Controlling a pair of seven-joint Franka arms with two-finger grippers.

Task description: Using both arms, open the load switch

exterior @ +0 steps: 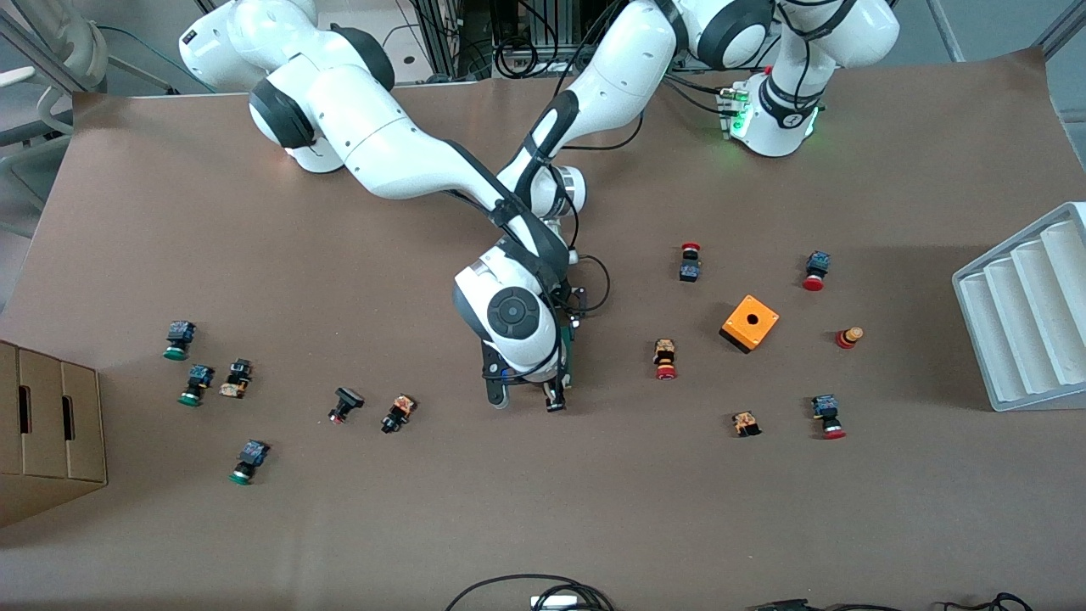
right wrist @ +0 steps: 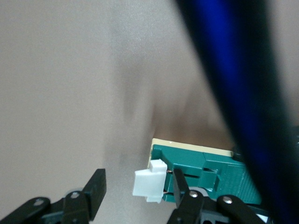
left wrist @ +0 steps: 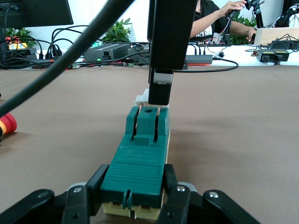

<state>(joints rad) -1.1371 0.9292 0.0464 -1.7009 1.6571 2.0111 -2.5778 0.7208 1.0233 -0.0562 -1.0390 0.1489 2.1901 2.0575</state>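
Observation:
The load switch (left wrist: 140, 158) is a narrow dark-green block on a cream base, lying mid-table. My left gripper (left wrist: 131, 198) is shut on its body at one end, one finger pressed to each long side. In the front view the load switch (exterior: 570, 355) shows only as a green sliver beside the right arm's wrist, which hides the left hand. My right gripper (right wrist: 138, 190) is open at the other end, its fingers straddling the white tab (right wrist: 150, 182), with a clear gap on one side. Seen from the front, the right gripper (exterior: 526, 399) points down at the table.
Red-capped push buttons (exterior: 666, 359) and an orange box (exterior: 750, 322) lie toward the left arm's end. Dark and green-capped buttons (exterior: 399, 413) lie toward the right arm's end, near a cardboard box (exterior: 47, 424). A grey ribbed rack (exterior: 1027, 314) sits at the table edge.

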